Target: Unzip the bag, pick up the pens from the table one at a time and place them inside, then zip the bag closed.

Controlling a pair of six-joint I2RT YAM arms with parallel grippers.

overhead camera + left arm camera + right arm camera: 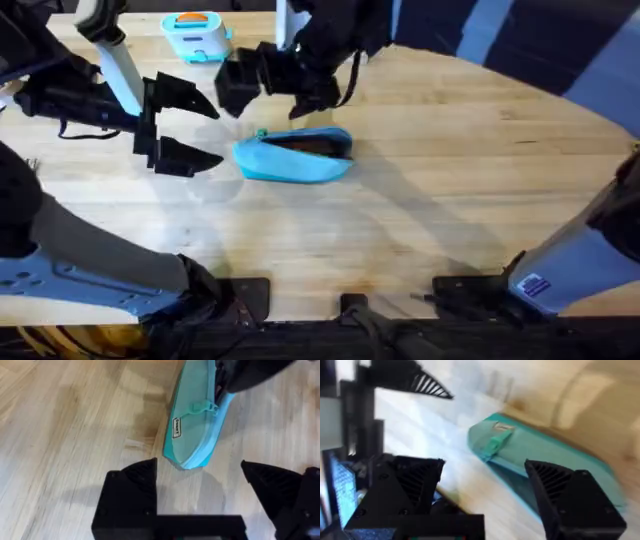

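The light blue bag (292,158) lies on the table (450,200) near the middle, its top slit parted and dark inside. The pens are hidden. My left gripper (200,128) stands open just left of the bag's end, well above the wood. In the left wrist view the bag (192,430) and its teal pull tab (198,408) lie just beyond my open left gripper (200,477). My right gripper (275,92) hovers open just behind and above the bag. The right wrist view shows the bag (550,455) and pull tab (493,444) past my open right gripper (485,482).
A teal toy toaster with an orange top (196,35) stands at the table's far edge, behind the grippers. Bare wood stretches to the right and toward the front edge. The two grippers are close to each other around the bag's left end.
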